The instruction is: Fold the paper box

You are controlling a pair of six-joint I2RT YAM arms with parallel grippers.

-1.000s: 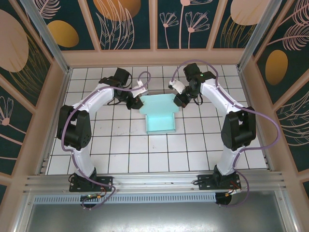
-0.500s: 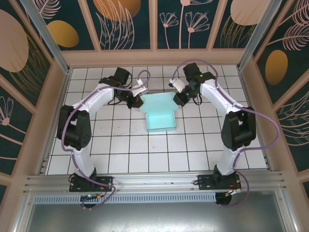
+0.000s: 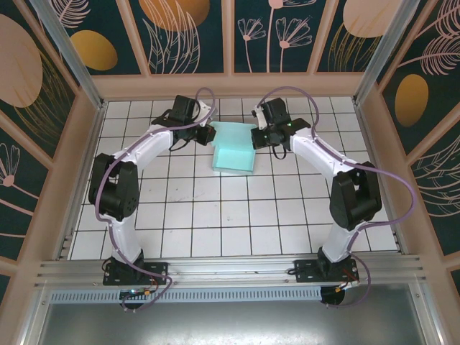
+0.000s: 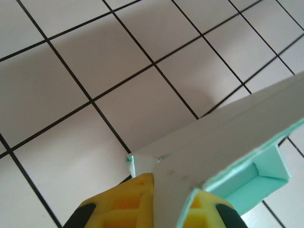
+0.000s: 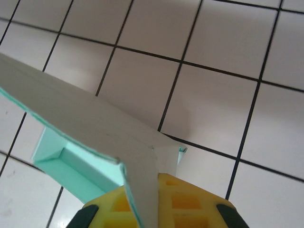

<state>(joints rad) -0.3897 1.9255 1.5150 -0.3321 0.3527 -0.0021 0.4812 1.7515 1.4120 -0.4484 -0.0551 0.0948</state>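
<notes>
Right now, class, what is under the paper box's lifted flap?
Bare white tiled table shows beneath the raised flap of the paper box, which the left gripper and right gripper pinch from either side. The tiles under the box's resting body are covered.

You see paper box: mint green inside, pale grey underneath. Table: white squares, black lines. Left fingers, right fingers: yellow. Walls: dark teal, orange blobs, pink leaves.
</notes>
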